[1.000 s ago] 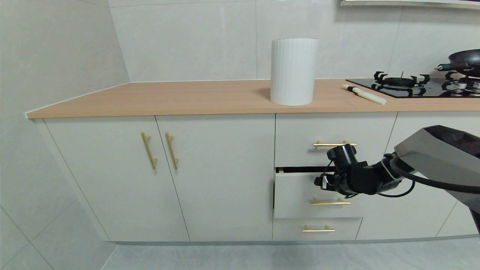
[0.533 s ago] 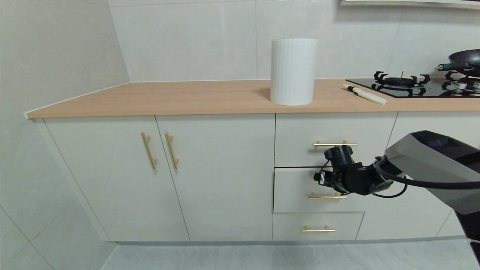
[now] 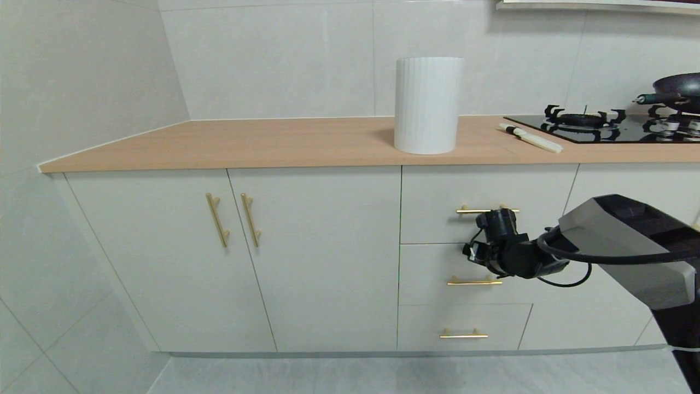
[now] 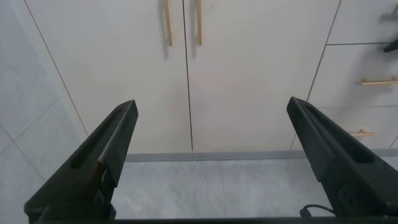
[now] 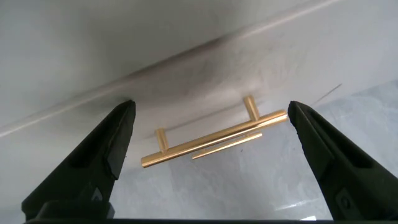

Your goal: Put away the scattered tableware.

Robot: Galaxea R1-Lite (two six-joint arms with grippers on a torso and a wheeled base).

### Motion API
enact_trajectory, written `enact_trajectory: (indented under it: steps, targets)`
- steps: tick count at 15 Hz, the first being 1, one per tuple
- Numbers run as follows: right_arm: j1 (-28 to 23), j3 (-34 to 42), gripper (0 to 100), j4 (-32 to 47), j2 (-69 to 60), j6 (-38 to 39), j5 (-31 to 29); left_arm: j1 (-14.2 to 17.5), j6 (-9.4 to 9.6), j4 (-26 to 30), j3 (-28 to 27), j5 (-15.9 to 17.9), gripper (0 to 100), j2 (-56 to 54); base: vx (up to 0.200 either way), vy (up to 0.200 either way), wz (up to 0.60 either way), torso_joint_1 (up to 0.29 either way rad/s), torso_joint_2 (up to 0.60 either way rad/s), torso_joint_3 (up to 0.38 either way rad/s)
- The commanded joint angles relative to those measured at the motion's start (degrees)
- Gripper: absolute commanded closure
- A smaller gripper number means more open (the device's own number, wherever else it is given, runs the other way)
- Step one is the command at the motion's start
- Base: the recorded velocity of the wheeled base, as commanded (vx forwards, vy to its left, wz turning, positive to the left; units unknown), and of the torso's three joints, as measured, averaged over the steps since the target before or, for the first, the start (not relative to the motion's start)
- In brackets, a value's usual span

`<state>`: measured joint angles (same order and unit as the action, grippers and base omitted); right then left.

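Head view: right hand (image 3: 471, 253) sat close against the upper part of the middle drawer (image 3: 432, 273), just above its bar handle (image 3: 474, 282); from there I couldn't tell the finger gap. Right wrist view settled it: fingers spread wide, nothing held, a round brass bar on two short posts (image 5: 214, 140) framed in the gap, drawer front smooth and matte, a seam line running above the bar. Left wrist view: left hand (image 4: 211, 106) spread wide too, nothing in it, facing the double cabinet doors (image 4: 186, 74) with vertical brass pulls, grey tiled floor (image 4: 205, 186) below. All three drawer fronts looked flush with the cabinet face. The utensil (image 3: 529, 138), slim, cream-coloured with a dark end, lay flat on the wood-grain bench (image 3: 262, 143), just beside the front corner of the black glass gas hob (image 3: 601, 125) and a little apart from the white ribbed cylindrical canister (image 3: 428, 105) standing upright. A dark pan (image 3: 677, 86) sat on the far burner.
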<state>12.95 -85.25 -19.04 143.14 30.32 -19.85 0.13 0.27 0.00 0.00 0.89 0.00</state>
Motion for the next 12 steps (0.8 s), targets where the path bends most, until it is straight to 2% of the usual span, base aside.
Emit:
enact_trajectory:
  steps: [1,6,9,12]
  targets:
    - [-0.20,-1.15,0,-0.82,0.91,0.44,-0.54,0.04,0.00,0.00,0.00,-0.01,0,0.00,0.000,0.000,0.00,0.000,0.00,0.000]
    - [0.15,6.50,0,-0.47,-7.53,-0.35,0.86,0.04,0.00,0.00,0.00,-0.01,0,0.00,0.000,0.000,0.00,0.000,0.00,0.000]
    - [1.91,22.23,0,-0.73,-26.69,-5.27,1.04,0.04,0.00,0.00,0.00,-0.01,0,0.00,0.000,0.000,0.00,0.000,0.00,0.000]
    - [2.87,32.51,0,-0.73,-43.21,-10.02,0.42,0.04,0.00,0.00,0.00,-0.01,0,0.00,0.000,0.000,0.00,0.000,0.00,0.000]
